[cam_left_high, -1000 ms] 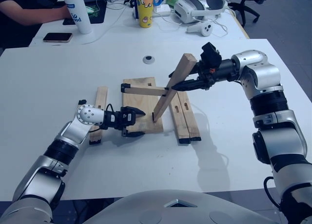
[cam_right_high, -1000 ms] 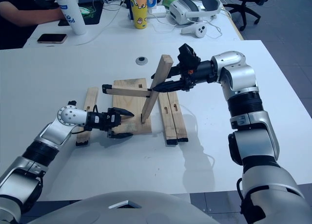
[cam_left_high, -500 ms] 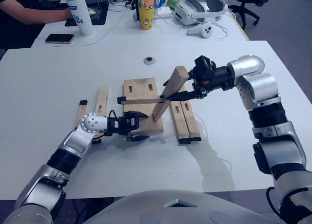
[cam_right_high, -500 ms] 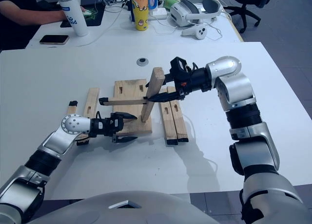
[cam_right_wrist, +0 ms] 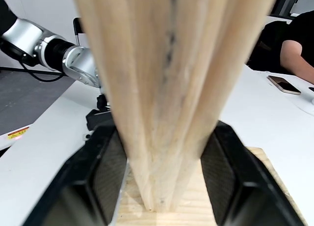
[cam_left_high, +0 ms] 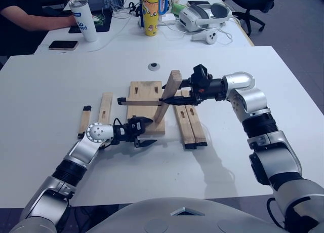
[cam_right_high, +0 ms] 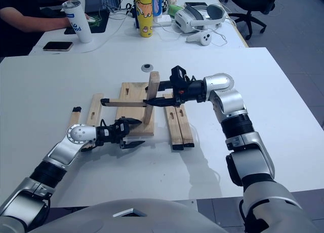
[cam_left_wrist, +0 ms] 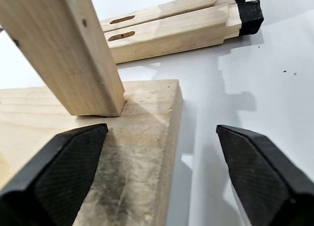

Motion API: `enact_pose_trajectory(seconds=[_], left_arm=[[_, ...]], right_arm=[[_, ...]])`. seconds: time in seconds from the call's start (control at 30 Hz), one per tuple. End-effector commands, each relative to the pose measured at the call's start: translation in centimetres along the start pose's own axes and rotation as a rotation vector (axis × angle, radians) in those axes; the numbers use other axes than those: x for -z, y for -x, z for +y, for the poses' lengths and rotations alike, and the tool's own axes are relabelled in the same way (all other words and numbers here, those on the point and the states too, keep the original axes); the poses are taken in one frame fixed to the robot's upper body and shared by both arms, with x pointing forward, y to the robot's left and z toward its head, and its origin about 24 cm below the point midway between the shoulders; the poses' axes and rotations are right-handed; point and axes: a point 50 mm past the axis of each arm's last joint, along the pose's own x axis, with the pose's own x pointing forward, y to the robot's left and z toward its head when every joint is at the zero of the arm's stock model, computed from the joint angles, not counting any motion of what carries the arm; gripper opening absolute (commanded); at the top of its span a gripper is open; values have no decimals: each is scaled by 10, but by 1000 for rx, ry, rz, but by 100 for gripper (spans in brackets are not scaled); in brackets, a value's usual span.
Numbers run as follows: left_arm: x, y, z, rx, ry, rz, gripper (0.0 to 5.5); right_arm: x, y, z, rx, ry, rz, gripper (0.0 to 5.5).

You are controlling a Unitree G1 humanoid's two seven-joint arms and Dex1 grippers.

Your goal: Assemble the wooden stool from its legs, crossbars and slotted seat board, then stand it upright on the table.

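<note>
The right gripper is clamped on a wooden leg, its two fingers pressed against opposite faces of the wood about halfway along it. From that grasp the leg runs down and toward the robot at a tilt, and its lower end rests on the seat board, which lies flat on the table under and just in front of this gripper. A thin crossbar sticks out sideways from the leg right at the fingertips and points away to the robot's left, above the board. A pair of legs lies flat side by side directly beneath the right gripper's wrist, just beside the board. The left gripper has its jaws spread wide and holds nothing; the near edge of the board lies between its fingers, one over the wood and one over the bare table, and the held leg's foot stands just ahead of them. Behind this gripper, beside its forearm, lie a spare leg and a short bar.
</note>
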Motion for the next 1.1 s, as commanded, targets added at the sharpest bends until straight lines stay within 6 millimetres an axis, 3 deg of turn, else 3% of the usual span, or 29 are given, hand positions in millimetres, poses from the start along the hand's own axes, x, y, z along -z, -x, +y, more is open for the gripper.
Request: enact_pose_trajectory(seconds=[0.03,0.1,0.23,0.4,0.5,0.57,0.7,0.77,0.87,0.93,1.0,1.07,1.1], left_arm=[[41,-5,-39,140,143,161,409],[45,-6,-39,128,153,183,409],[48,-8,-33,89,142,230,409],[49,-11,-30,66,142,238,409],[48,-15,-27,58,142,231,409],[48,-17,-24,52,136,233,409],[50,-17,-19,40,138,242,409],[53,-16,-18,40,136,257,409],[55,-13,-17,40,138,262,409],[55,-12,-16,44,137,263,409],[56,-11,-16,46,138,264,409],[58,-11,-17,46,141,268,409],[58,-11,-17,48,140,268,409]], right_arm=[[68,22,14,190,-259,196,206],[57,26,9,226,-261,116,206],[36,36,-1,283,-226,28,287],[34,49,2,311,-211,54,291],[27,67,10,311,-212,51,291],[2,76,8,330,-209,-55,267],[-104,79,5,281,-90,-494,210],[-144,73,12,232,-41,-656,183],[-175,58,17,187,-36,-806,138],[-175,44,17,203,-63,-816,107],[-151,21,5,279,-168,-760,82],[-105,-7,0,320,-344,-650,51],[-72,-22,5,331,-441,-536,39]])
